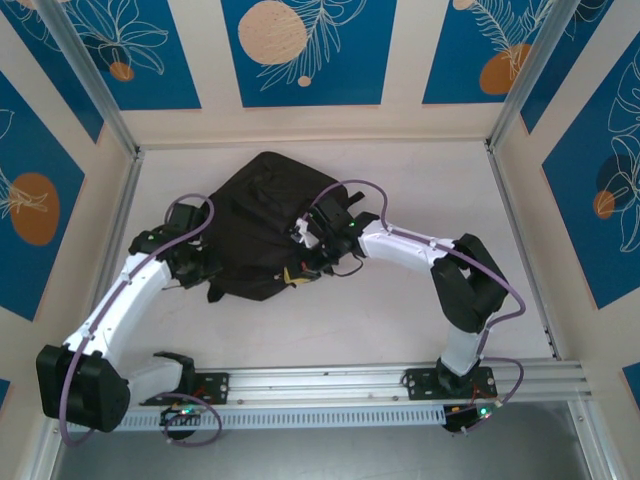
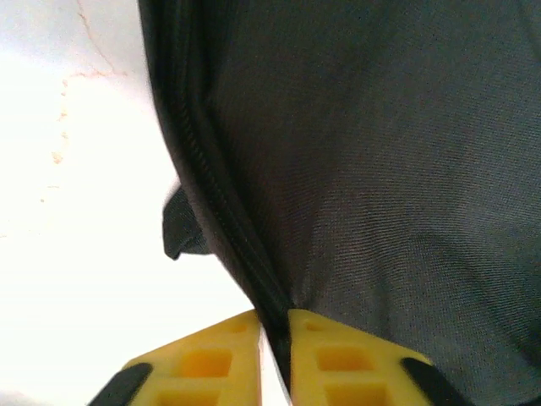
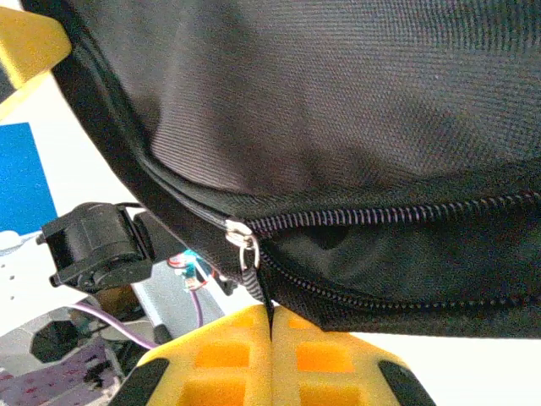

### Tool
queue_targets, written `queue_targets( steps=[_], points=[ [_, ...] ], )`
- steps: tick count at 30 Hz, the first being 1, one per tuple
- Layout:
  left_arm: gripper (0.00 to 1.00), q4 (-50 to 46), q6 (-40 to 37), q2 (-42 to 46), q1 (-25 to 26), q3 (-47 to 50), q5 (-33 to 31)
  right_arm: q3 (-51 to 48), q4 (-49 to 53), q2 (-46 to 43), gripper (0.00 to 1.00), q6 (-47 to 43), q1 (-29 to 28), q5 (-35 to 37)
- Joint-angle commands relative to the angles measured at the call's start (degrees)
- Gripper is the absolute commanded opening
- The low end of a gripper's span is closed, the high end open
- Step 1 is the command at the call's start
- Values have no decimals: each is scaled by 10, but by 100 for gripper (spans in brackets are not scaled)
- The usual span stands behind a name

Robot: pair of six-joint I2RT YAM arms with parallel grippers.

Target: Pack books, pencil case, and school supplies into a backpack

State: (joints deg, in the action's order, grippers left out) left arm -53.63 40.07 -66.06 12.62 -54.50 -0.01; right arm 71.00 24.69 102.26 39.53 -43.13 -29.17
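Observation:
The black backpack (image 1: 262, 222) lies flat in the middle of the table. My left gripper (image 1: 192, 263) is at its left edge; in the left wrist view the yellow fingers (image 2: 338, 355) stand slightly open (image 2: 275, 320), with the backpack's seam (image 2: 221, 211) between them and a thin bright gap beside it. My right gripper (image 1: 310, 252) is at the backpack's near right edge, shut (image 3: 270, 311) on the black pull tab under the silver zip slider (image 3: 239, 233). The zip (image 3: 397, 216) gapes open to the right of the slider. The books, pencil case and school supplies are out of view.
An aluminium rail (image 1: 330, 384) carrying both arm bases runs along the near edge. Cream walls with blue panels (image 1: 300, 50) and metal posts (image 1: 90, 85) close in the table on three sides. Bare tabletop (image 1: 340, 320) lies between the backpack and the rail.

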Motion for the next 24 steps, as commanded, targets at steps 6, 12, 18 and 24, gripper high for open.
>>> queue_targets(
  steps=[6, 12, 18, 24],
  points=[
    [64, 32, 116, 37, 7, 51, 149, 14, -39, 45, 0, 67, -27, -28],
    [74, -14, 243, 92, 26, 80, 129, 10, -40, 41, 0, 69, -27, -22],
    [73, 14, 306, 84, 40, 94, 114, 0, -46, 32, 0, 69, -27, -24],
    [71, 74, 321, 23, 63, 109, 109, -10, -47, 21, 0, 64, -28, -26]
  ],
)
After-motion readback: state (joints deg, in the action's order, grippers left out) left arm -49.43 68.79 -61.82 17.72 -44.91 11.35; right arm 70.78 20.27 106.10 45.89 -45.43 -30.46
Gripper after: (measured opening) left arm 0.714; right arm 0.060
